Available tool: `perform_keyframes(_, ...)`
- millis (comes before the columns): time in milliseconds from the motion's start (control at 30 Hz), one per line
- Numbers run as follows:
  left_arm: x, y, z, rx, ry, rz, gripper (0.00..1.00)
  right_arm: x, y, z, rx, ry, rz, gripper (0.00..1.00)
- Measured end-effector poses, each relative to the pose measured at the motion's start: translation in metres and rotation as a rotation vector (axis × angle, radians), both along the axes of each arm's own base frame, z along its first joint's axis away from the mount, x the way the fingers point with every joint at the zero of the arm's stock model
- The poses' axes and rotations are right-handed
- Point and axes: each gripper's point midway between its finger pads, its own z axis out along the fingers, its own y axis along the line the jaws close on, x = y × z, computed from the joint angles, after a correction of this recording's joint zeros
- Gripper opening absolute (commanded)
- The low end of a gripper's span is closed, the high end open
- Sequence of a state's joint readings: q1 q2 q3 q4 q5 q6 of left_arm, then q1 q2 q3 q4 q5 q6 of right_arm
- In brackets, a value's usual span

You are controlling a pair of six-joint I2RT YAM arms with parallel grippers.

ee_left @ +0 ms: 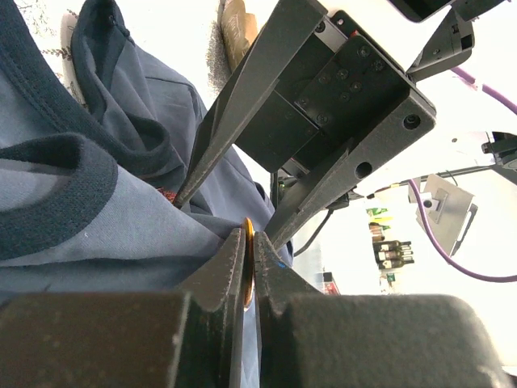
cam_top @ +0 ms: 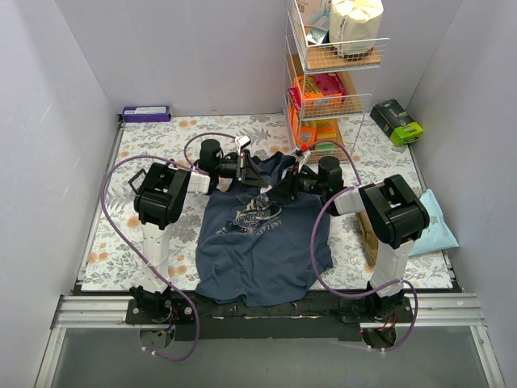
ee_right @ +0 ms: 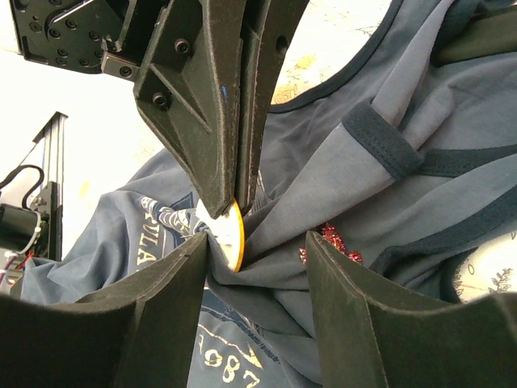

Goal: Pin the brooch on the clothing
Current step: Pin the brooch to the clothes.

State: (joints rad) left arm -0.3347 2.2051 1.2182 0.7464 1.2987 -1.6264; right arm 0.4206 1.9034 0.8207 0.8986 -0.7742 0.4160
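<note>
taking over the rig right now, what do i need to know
Left gripper: shut on the brooch, a thin gold-edged disc pressed against a bunched fold of the tank top near the neckline.
Right gripper: open, one finger on each side of that fold.
Done: brooch brought to the cloth.
Left: whether the pin is through the fabric cannot be seen. Check that, fasten it if needed, then release.

Bright, even light comes from overhead, and the clothing [cam_top: 262,250] shows only faint shadows in its folds. On the left wrist camera, much of the far background beyond the jaws of the left gripper [ee_left: 249,236] is blown out white, while its own near fingers look dark and soft-edged. Between the jaws of the right gripper [ee_right: 257,238] the picture is sharp, and the brooch [ee_right: 234,234] has a glowing yellow rim.
</note>
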Motion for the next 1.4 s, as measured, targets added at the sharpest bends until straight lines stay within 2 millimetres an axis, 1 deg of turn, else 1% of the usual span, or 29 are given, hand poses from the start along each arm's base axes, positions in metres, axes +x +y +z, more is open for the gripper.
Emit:
perform_keyframes(200,-0.001,0.0,0.001,-0.005,-0.002,-0.006,0.0,0.001,-0.002,0.0,-0.012,-0.007,-0.016,0.69)
perform_keyframes(367,-0.001,0.0,-0.003,-0.004,0.007,-0.006,0.0,-0.008,-0.006,-0.004,-0.022,0.0,-0.015,0.71)
perform_keyframes(500,0.0,-0.001,-0.004,-0.003,0.01,-0.003,0.0,-0.011,-0.008,-0.007,-0.027,0.01,-0.013,0.74)
perform_keyframes(700,0.001,-0.001,-0.003,-0.004,0.004,0.001,0.0,-0.014,-0.008,-0.006,-0.02,0.007,-0.004,0.77)
perform_keyframes(867,0.001,-0.001,-0.003,-0.004,0.004,0.001,0.0,-0.016,-0.007,-0.001,0.007,0.004,-0.008,0.75)
perform_keyframes(1133,0.001,-0.001,-0.003,-0.007,-0.003,0.001,0.0,-0.012,-0.004,0.016,0.067,-0.017,-0.015,0.66)
perform_keyframes(1400,0.001,-0.001,-0.001,-0.01,-0.002,0.002,0.0,-0.011,-0.002,0.01,0.076,0.003,-0.019,0.63)
